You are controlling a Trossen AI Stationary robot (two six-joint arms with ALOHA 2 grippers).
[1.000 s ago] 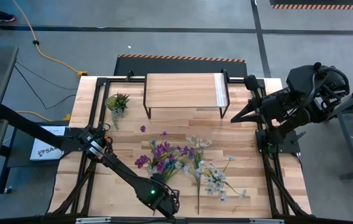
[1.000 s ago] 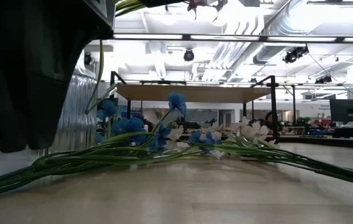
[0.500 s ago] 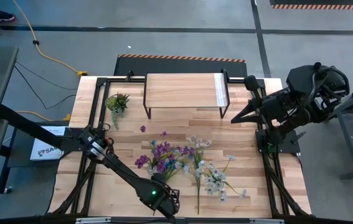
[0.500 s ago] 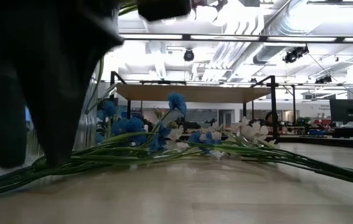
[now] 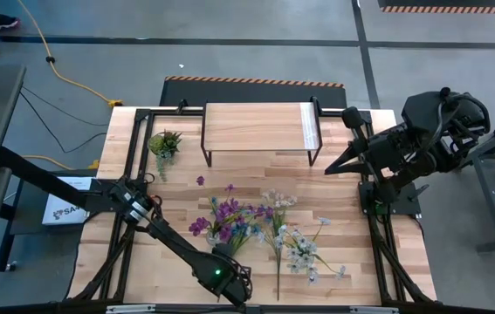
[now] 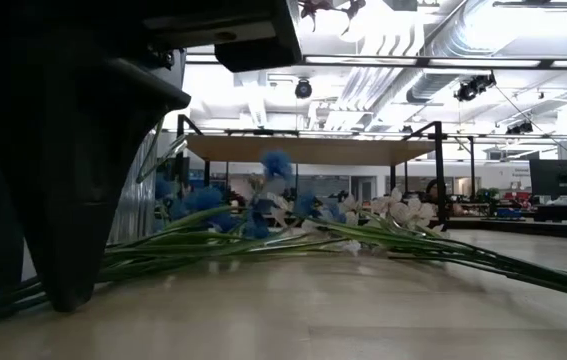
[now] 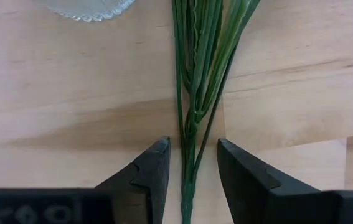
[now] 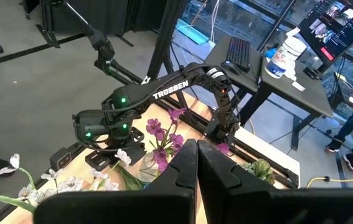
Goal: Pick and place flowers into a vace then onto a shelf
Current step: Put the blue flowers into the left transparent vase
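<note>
The flowers [image 5: 256,228] lie flat mid-table [image 5: 343,205], stems toward the near edge, so the left tool [image 7: 192,163] straddles the stems [image 7: 195,93], fingers spread to pinch them; the right tool [image 8: 196,157] waits, pressed together.

The left gripper [image 7: 192,171] sits low at the near edge of the table [image 5: 352,218], its fingers [image 7: 152,171] spread apart on either side of green stems. The right gripper [image 8: 195,163] hangs raised over the table's right side, fingers pressed together.
</note>
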